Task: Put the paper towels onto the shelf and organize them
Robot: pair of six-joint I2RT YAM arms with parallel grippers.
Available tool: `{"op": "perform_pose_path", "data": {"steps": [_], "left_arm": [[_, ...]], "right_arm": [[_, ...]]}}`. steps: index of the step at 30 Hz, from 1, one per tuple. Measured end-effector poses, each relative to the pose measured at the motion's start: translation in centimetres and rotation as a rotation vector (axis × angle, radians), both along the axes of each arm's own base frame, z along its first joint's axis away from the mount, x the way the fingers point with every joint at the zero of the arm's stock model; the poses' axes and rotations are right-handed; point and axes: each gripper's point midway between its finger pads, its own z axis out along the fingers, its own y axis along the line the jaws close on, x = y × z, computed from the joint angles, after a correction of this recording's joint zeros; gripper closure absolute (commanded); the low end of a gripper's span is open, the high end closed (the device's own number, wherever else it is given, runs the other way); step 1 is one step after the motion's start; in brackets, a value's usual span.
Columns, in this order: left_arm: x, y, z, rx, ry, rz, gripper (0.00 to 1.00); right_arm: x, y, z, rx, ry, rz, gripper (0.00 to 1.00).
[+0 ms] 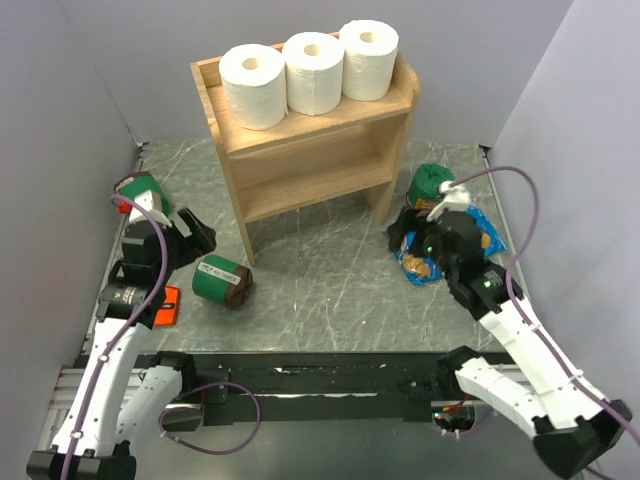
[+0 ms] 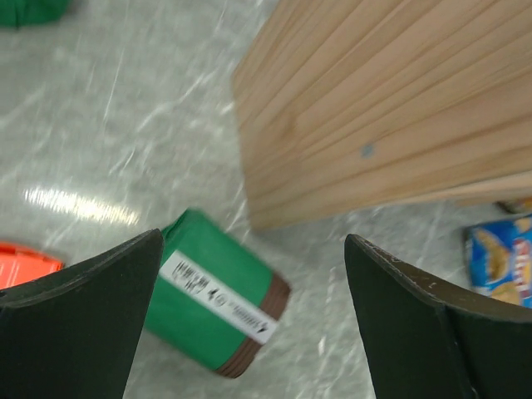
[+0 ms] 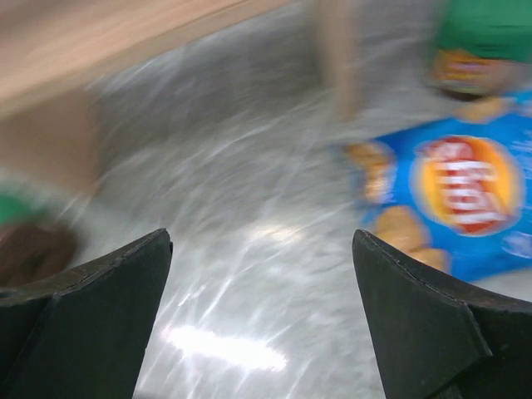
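Left gripper (image 2: 253, 241): your jaws stand spread wide with nothing held between them; it hangs over the table's 9 o'clock side.
Right gripper (image 3: 262, 237): your jaws are also spread wide and grip nothing; it sits at the table's 3 o'clock side.
Paper towels (image 1: 314, 72): you have three white rolls standing upright in a touching row on the top tier, core holes facing up.
Shelf (image 1: 320, 128): you see it at the table's 12 o'clock, open front toward the arms.
Green package (image 1: 222, 281): it lies on its side at 7 o'clock from the shelf's left leg, near it, and shows low between your left fingers.
Second green package (image 1: 140, 195): it lies by the wall at 10 o'clock from your left jaws.
Third green package (image 1: 432, 182): it stands at 12 o'clock from your right jaws, just beside the shelf's right leg.
Chip bag (image 1: 425, 262): blue, flat on the table, partly under your right wrist.
Orange object (image 1: 165, 305): it lies at 6 o'clock from your left jaws; you cannot tell what it is.
Table (image 1: 330, 290): grey marbled surface.
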Motion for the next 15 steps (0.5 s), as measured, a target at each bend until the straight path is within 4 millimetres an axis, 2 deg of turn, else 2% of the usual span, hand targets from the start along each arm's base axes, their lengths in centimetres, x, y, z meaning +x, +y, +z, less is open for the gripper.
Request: {"op": "perform_pose_path", "data": {"steps": [2,4,8,11,15], "left_arm": [[-0.3,0.2,-1.7,0.009,0.031,0.006,0.04],[-0.6,0.4,-2.4,0.02,0.041,0.011,0.04],[-0.8,0.5,-1.0,0.024,-0.017,0.013,0.04],[-0.8,0.5,-0.1,0.02,-0.058,0.01,0.04],[-0.8,0.3,0.4,0.017,-0.079,0.0,0.04]], "right_arm": [[1.6,-2.7,-0.4,0.002,0.007,-0.099,0.05],[3.4,-5.9,-1.0,-0.013,0.022,-0.217,0.05],[7.3,-11.1,-2.3,-0.037,0.083,-0.407,0.05],[10.8,-14.7,-3.8,-0.016,0.161,-0.54,0.09],[15.1,-18.1,-5.9,0.027,0.238,-0.654,0.13]]}}
